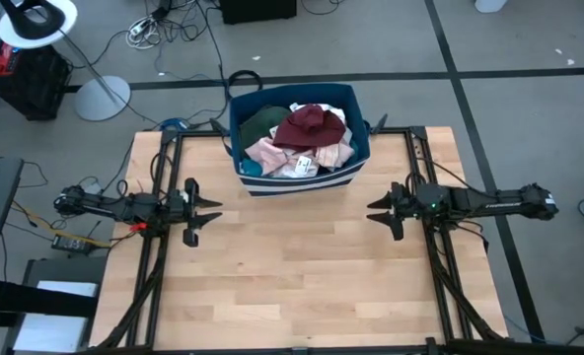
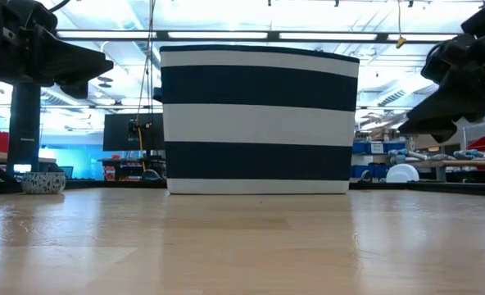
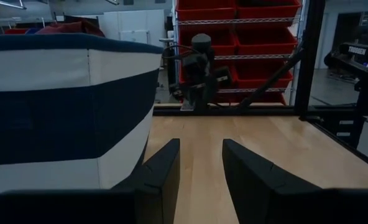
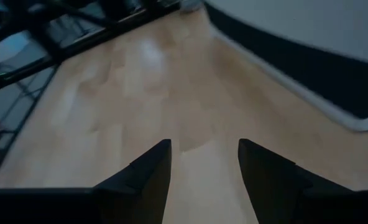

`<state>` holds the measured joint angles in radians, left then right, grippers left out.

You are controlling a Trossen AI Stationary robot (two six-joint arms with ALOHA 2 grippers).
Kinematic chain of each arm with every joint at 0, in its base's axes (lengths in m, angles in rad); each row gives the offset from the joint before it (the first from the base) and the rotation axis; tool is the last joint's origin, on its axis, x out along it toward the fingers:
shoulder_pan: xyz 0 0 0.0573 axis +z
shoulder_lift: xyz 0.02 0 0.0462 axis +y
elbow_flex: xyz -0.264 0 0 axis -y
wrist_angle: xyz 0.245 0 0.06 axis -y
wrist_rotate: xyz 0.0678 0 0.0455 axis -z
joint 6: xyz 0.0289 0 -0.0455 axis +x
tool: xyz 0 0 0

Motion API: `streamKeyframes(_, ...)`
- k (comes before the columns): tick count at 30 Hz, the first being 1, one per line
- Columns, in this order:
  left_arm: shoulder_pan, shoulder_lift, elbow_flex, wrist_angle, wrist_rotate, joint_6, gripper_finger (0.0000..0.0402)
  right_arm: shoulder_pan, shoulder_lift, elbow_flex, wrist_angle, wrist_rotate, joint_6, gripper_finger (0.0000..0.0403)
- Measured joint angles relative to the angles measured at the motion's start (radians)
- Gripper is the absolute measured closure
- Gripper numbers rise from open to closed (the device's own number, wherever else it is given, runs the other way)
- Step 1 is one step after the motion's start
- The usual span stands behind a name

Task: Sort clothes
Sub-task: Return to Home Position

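Now the clothes [image 1: 297, 138] lie heaped in the dark blue bin with white stripes [image 1: 302, 184], which stands at the 12 o'clock edge of the wooden table [image 1: 302, 281]. A maroon piece [image 1: 309, 123] sits on top of the pile, a dark green top [image 1: 259, 120] lies toward 10 o'clock of it, and pink fabric [image 1: 269, 153] lies toward 8 o'clock. The left gripper [image 1: 213, 210] hovers at the table's 9 o'clock side and the right gripper [image 1: 376, 212] at its 3 o'clock side, pointing toward each other and well apart. Both have their fingers spread moderately wide and hold nothing, with only bare wood showing between each pair. In the low view the bin's striped wall [image 2: 259, 123] fills the middle.
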<state>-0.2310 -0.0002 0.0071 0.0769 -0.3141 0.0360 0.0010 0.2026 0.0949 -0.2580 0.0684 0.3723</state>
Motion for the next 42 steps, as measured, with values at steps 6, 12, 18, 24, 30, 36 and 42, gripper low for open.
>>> streamKeyframes(6,0.0,0.0,0.0,0.009,0.0,0.0,0.0275,0.005,0.001,-0.004,0.033,0.06,-0.007,0.0214)
streamKeyframes(12,0.0,0.0,0.0,0.009,0.0,0.0,0.0275,0.005,0.001,-0.005,0.08,0.061,-0.008,0.0213)
streamKeyframes(18,0.0,0.0,0.0,0.008,0.0,0.0,0.0275,0.005,0.002,-0.005,0.098,0.061,-0.008,0.0213)
streamKeyframes(24,0.0,0.0,0.0,0.008,0.0,0.0,0.0275,0.005,0.002,-0.005,0.099,0.061,-0.008,0.0212)
streamKeyframes(30,0.0,0.0,0.0,0.008,0.0,0.0,0.0275,0.005,0.002,-0.005,0.099,0.061,-0.008,0.0212)
streamKeyframes(36,0.0,0.0,0.0,0.008,0.0,0.0,0.0275,0.005,0.002,-0.004,0.099,0.061,-0.009,0.0212)
streamKeyframes(42,0.0,0.0,0.0,0.008,0.0,0.0,0.0275,0.005,0.002,-0.004,0.099,0.061,-0.009,0.0211)
